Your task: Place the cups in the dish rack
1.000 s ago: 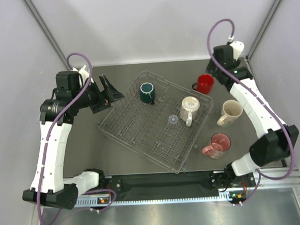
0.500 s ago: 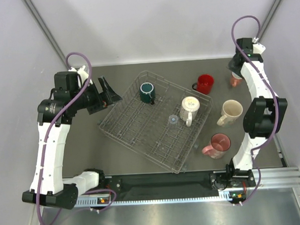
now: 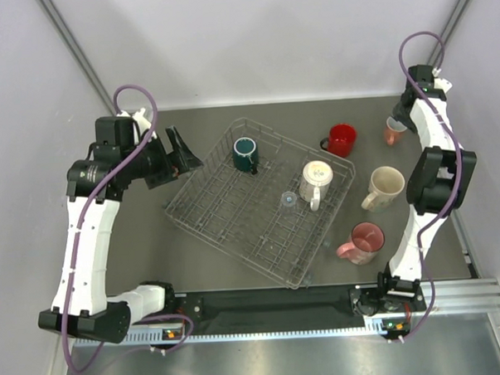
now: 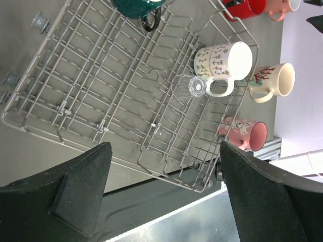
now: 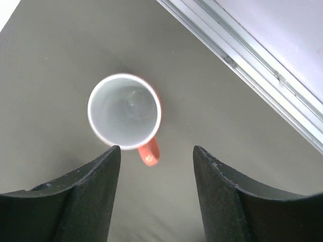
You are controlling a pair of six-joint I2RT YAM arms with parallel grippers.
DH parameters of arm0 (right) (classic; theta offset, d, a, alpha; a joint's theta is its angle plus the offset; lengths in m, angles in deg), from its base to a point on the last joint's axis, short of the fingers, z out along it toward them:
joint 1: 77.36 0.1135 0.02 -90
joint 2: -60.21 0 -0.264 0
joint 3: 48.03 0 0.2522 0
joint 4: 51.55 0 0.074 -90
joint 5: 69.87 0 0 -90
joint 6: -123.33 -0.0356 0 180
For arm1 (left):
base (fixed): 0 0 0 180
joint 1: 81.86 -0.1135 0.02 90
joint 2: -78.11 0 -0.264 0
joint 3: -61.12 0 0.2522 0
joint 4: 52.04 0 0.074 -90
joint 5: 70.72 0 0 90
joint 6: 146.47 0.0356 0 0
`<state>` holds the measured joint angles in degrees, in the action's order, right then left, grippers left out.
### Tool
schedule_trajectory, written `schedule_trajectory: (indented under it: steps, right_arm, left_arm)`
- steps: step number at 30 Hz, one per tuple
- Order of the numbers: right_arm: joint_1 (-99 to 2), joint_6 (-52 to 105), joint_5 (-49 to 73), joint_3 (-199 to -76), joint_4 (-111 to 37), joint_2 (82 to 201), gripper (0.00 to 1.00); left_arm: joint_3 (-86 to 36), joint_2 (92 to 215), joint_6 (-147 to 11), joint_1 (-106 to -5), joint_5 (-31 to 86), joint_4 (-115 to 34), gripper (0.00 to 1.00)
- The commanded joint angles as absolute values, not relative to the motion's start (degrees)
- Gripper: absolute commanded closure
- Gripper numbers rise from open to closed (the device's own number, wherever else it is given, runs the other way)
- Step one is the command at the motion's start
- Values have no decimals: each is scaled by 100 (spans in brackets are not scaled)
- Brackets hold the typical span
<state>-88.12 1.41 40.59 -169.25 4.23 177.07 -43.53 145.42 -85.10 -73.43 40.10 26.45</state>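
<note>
The dish rack (image 3: pixel 234 206) lies at an angle in the middle of the table. It holds a dark teal mug (image 3: pixel 246 154), a cream patterned mug (image 3: pixel 316 180) and a clear glass cup (image 3: pixel 290 201). A red mug (image 3: pixel 342 139), a cream mug (image 3: pixel 386 185) and a pink mug (image 3: pixel 366 240) stand on the table to its right. The small salmon mug (image 5: pixel 124 111) stands upright at the back right. My right gripper (image 5: pixel 156 149) hangs open above it, the handle (image 5: pixel 149 153) between the fingers in view. My left gripper (image 4: pixel 165 146) is open and empty, raised over the rack's left edge.
The rack (image 4: pixel 75 75) has bare rows of tines on its left half. Small grey feet (image 4: pixel 39 21) sit on the table beside it. A metal rail (image 5: pixel 262 75) and the right wall run close behind the salmon mug. A rail (image 3: pixel 272 307) runs along the table's near edge.
The right arm has swung to the back right corner and now points down over the salmon mug. The left arm has barely moved.
</note>
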Motion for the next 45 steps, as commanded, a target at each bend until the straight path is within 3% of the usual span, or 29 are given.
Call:
schedule_trajectory:
  steps: [1,10,18,27,32,36,45]
  right_arm:
    - [-8931,301,3990,-17340,290,17938,42]
    - [-8992,221,3823,-17560,237,18387,51]
    - [-9001,160,3718,-17613,193,18659,66]
    - [-9001,160,3507,-17833,184,18651,99]
    - [-9001,-129,3042,-17921,176,18134,100]
    - [-8984,-709,1981,-17728,-69,17360,100]
    - [-8290,-2449,-23,-15805,-1405,15242,100]
  left_arm:
    - [-4440,14613,-8425,-7316,3932,2641,7]
    - [-4466,14728,-8451,-7316,3958,2693,8]
    - [-4510,14736,-8512,-7316,4002,2764,9]
    - [-4501,14675,-8636,-7307,4134,2781,10]
    - [-4528,14587,-8706,-7316,4283,2667,10]
    - [-4475,14482,-8855,-7316,4643,2290,10]
    - [-3975,14271,-9697,-7316,5759,691,10]
